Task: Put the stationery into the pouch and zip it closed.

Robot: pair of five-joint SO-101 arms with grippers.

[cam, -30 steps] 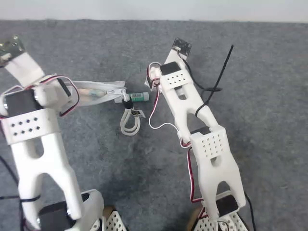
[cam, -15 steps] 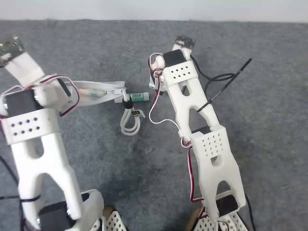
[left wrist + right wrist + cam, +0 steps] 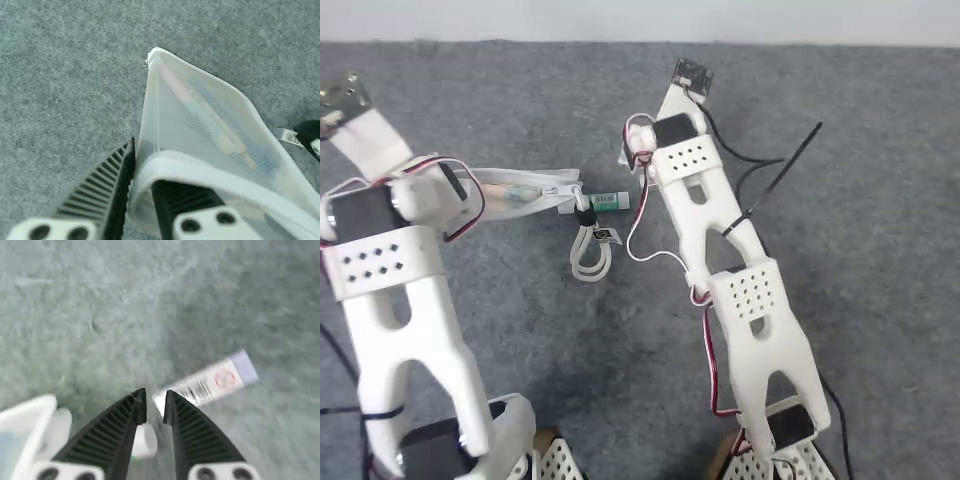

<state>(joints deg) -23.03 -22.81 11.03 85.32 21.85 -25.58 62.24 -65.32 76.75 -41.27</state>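
Left end effector [image 3: 145, 167]: clamped on the white zip band at the mouth of the translucent white mesh pouch [image 3: 210, 120], one ribbed black finger [image 3: 107, 185] outside the wall, the other inside. Pouch held up by its mouth above the grey felt-like bench [image 3: 60, 75], its far corner pointing away from the wrist. Inside, through the mesh, a long pale pen-like stick [image 3: 200, 107] and a bluish stick [image 3: 240, 142] alongside it, both too veiled to name.

From the high view, stretched sideways between the two arms, one end tucked under the left arm's wrist. Just past the free end, a black clasp [image 3: 585, 213] with a doubled white cord loop [image 3: 590, 255] trailing toward the arm bases, and a small tag [image 3: 607, 236] on that loop. Beside the clasp, a short green-and-white tube [image 3: 607, 200] on the bench, outside the pouch.

Right end effector [image 3: 154, 396]: low over the bench near that tube, jaws a narrow slit apart, tips not touching. Just beyond one fingertip, a white strip with a printed bar pattern [image 3: 205, 382] and a pale lilac end. Through the slit, a blurred white rounded shape [image 3: 145, 440], unclear what it is.
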